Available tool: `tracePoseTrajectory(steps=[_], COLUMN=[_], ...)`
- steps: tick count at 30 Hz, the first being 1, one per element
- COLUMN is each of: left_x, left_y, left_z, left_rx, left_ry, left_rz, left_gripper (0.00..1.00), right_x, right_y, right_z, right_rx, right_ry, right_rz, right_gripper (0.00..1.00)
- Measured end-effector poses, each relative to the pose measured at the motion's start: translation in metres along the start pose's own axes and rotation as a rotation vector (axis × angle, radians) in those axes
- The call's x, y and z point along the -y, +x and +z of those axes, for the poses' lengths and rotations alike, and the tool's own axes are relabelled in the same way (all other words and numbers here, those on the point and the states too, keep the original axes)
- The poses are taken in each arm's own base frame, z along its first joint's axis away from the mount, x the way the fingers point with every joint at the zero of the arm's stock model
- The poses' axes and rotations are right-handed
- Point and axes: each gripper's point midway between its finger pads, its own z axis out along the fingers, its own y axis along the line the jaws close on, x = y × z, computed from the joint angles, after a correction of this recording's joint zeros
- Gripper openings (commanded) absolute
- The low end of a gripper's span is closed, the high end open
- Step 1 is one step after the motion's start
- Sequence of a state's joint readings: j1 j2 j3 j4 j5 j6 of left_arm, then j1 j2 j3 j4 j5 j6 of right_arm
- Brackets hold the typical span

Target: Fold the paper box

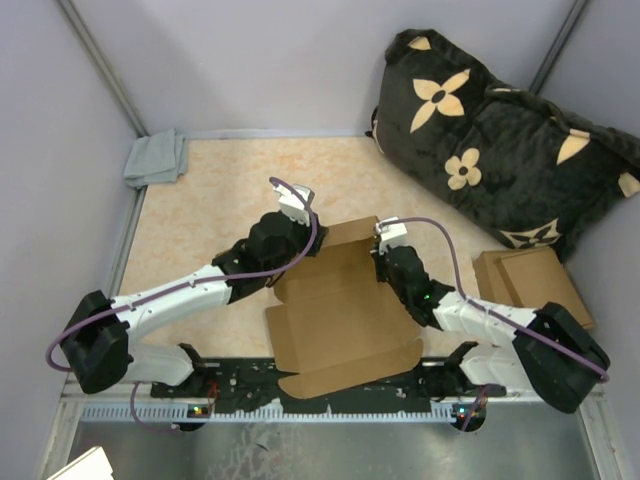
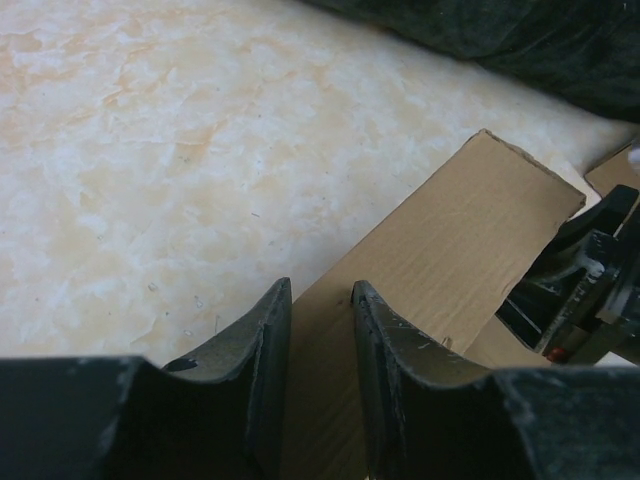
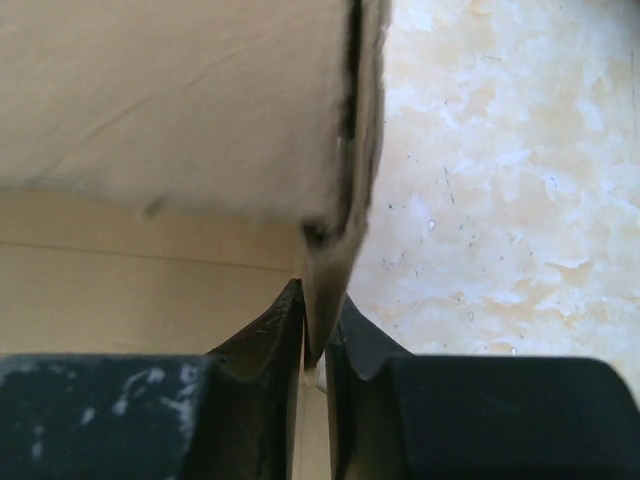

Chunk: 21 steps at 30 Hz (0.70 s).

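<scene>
A plain brown cardboard paper box is seen in the middle of the peach and white marbled tabletop, between the two arms. It is only half made. Its wide floor is laid flat, its back wall is stood up, and a front flap is spread out toward the bases of the arms.

The left hand is placed at the left end of the raised back wall. Brown cardboard is seen in the gap between its two black fingers, which are set a little apart. Whether the cardboard is squeezed or only lies under them cannot be told.

The right hand is placed at the right end of the same wall. The thin edge of the wall is set between its two fingers, which are very close to it on both sides. Whether the edge is pinched or let loose cannot be told.

A black soft pillow with tan flowers is propped in the far right corner. A stack of flat brown cardboard pieces is laid just in front of it. A grey folded cloth is seen in the far left corner.
</scene>
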<state>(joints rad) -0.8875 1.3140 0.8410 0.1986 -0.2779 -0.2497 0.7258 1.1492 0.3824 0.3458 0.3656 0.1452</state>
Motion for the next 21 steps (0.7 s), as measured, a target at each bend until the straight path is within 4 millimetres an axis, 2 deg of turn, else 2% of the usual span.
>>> tracePoseTrajectory(steps=[8,17,21], left_x=[0.001,-0.003,-0.005], left_y=[0.001,0.0,0.0], left_z=[0.0,-0.002,-0.003], left_rx=[-0.003,-0.004,-0.005], left_ry=[0.008,-0.012,-0.024], left_rz=[0.001,0.007,0.008], left_gripper=[0.37,0.37,0.42], right_x=[0.003,0.014,0.016], right_y=[-0.005,-0.002,-0.001], right_z=[0.013,0.008,0.007], right_rx=[-0.003,-0.03,-0.034], right_ry=[0.067,0.166,0.175], right_rz=[0.048,0.142,0.154], right_gripper=[0.0,0.0,0.0])
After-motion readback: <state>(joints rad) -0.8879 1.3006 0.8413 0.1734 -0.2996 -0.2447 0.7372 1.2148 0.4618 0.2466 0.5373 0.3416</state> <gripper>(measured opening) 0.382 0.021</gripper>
